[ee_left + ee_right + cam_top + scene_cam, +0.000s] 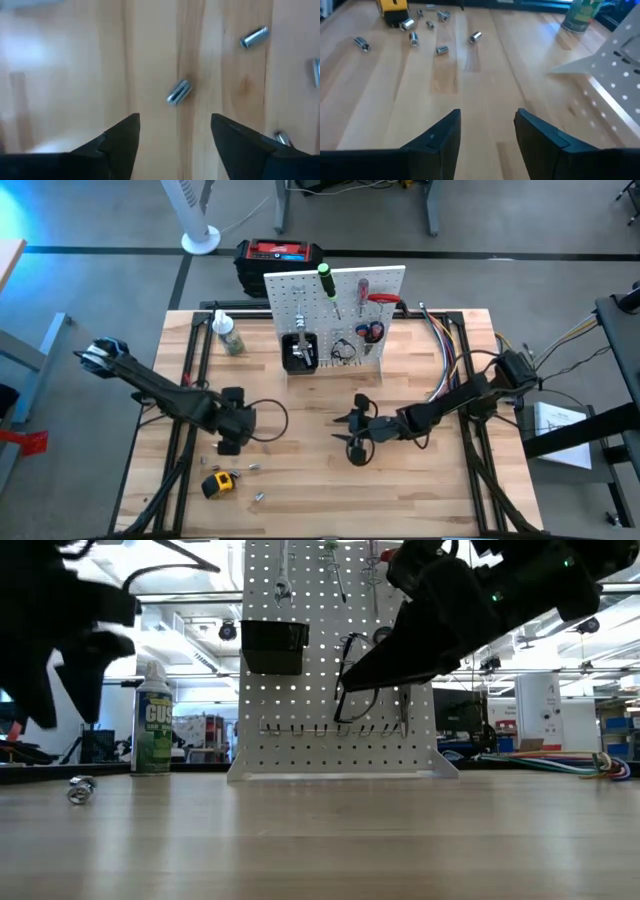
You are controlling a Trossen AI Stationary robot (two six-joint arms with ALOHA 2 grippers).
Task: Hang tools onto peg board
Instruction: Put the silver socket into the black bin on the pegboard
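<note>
The white peg board (335, 315) stands upright at the table's far middle. On it hang a green-handled screwdriver (326, 280), a red-handled screwdriver (364, 290), red-handled pliers (372, 330) and black-framed glasses (350, 690). A black bin (272, 645) sits on its front. A yellow tape measure (217, 483) lies at the near left. My left gripper (175, 120) points down, open, well above the table, with a small silver socket (178, 92) lying ahead of its fingertips. My right gripper (487, 115) hovers open and empty in front of the board, slanting toward the table's left.
Several small silver sockets (441, 49) lie scattered at the near left around the tape measure. A green-labelled bottle (230, 335) stands left of the board. A red-and-black box (280, 255) sits behind the board. Bundled cables (445, 340) run along the table's right side.
</note>
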